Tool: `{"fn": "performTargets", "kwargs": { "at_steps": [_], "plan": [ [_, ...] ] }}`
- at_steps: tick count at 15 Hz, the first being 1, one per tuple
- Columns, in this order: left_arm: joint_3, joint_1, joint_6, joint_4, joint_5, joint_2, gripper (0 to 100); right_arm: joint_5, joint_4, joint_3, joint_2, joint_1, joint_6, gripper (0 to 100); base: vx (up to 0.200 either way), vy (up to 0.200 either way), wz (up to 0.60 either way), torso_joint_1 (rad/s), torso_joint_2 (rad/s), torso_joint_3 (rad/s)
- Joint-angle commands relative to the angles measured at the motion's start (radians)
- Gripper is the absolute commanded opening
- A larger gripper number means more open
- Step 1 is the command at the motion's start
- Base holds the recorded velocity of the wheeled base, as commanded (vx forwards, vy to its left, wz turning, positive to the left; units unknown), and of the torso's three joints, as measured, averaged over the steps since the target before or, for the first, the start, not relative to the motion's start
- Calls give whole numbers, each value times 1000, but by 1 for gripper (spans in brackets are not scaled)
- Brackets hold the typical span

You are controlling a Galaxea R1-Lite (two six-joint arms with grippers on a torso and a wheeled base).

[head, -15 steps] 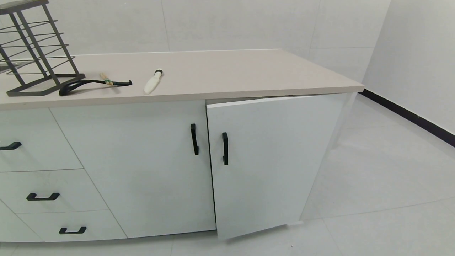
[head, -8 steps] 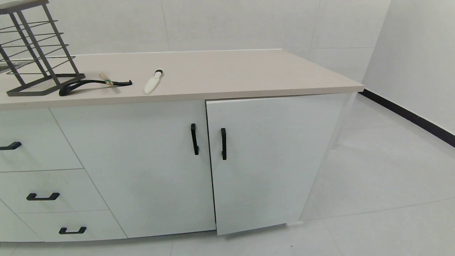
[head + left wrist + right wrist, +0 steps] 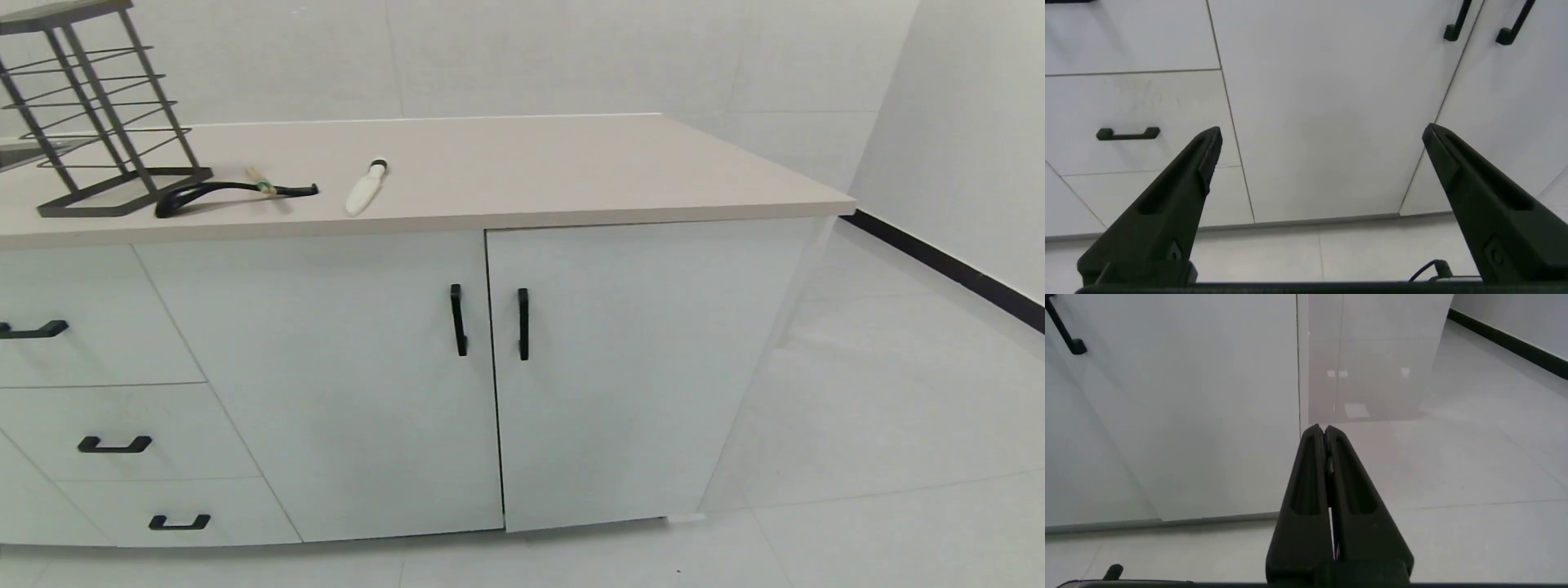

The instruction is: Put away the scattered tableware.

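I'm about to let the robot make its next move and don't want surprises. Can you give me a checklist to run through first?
1. Right cabinet door flush shut: ok.
2. Left gripper open and empty: ok.
3. Right gripper ready to pick: not ok, fingers pressed together, nothing between them.
4. Countertop cleared of tableware: not ok, black utensil and white utensil lie beside the rack.
5. Both utensils within arm's reach: cannot tell.

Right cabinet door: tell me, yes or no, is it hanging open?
No, the right cabinet door sits flush beside the left door, under the countertop.
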Motion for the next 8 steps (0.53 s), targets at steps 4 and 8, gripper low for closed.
{"fn": "performTargets", "kwargs": {
  "at_steps": [4,8],
  "plan": [
    [0,0,-1,0,2,0,100,1,1,0,5,0,2,0,0,0,450,-1,3,2],
    [0,0,-1,0,2,0,100,1,1,0,7,0,2,0,200,200,0,1,1,1]
  ]
}}
